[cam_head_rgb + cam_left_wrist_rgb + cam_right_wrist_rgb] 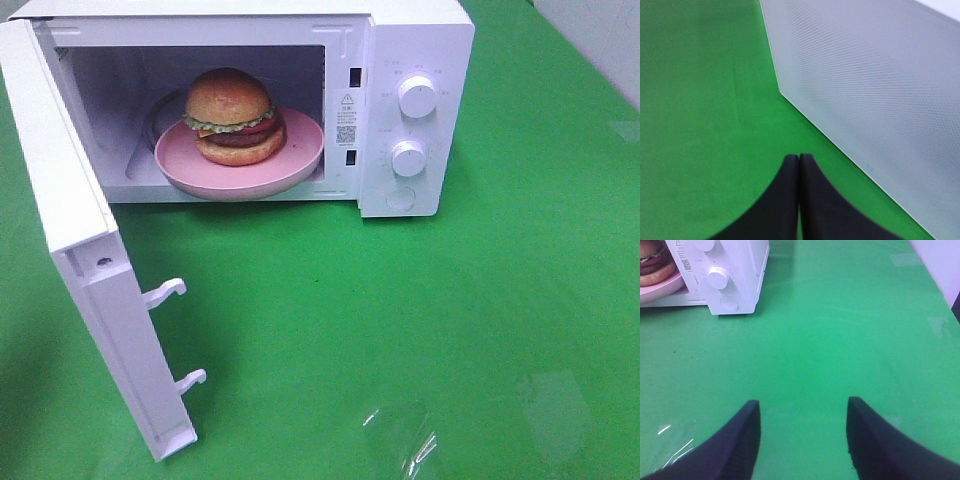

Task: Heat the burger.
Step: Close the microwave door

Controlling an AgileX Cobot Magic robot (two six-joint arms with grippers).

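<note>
Nearest the cameras, the left gripper (799, 161) is clenched with nothing between its fingers. The right gripper (804, 402) stands spread and empty over the green cloth (840, 340). Farther back, inside the microwave (420, 40), its door (85, 240) open, the burger (236, 118) sits upright on a pink plate (240, 186). Its shiny dome faces up, with lettuce and red slices showing; it is round, with no long axis. The right wrist view crops it.
</note>
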